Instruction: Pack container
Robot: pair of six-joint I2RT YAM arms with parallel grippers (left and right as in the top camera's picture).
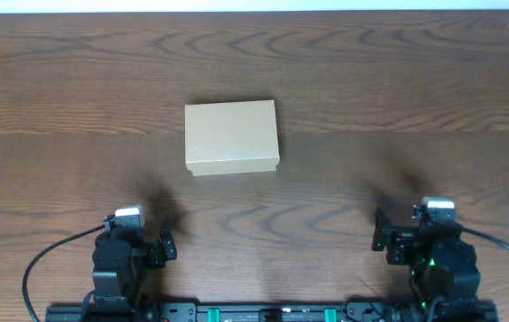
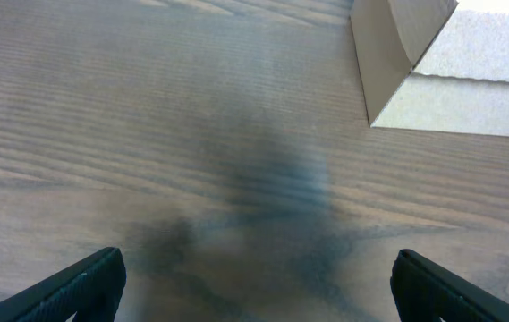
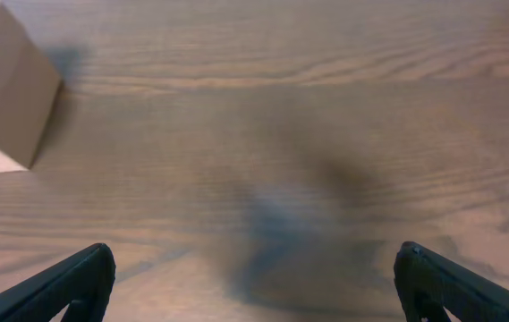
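The container [image 1: 232, 136] is a small tan cardboard box with its lid shut, lying flat near the middle of the wooden table. Its corner shows at the top right of the left wrist view [image 2: 433, 72] and at the top left of the right wrist view [image 3: 8, 85]. My left gripper [image 2: 254, 282] is open and empty, low over bare table, near the front edge left of the box [image 1: 151, 241]. My right gripper [image 3: 254, 282] is open and empty, near the front edge to the right [image 1: 397, 237]. Both are well short of the box.
The dark wood-grain table [image 1: 397, 80] fills the view. The arms' bases and cables sit on a rail along the front edge [image 1: 263, 313]. No tape rolls or other loose objects show.
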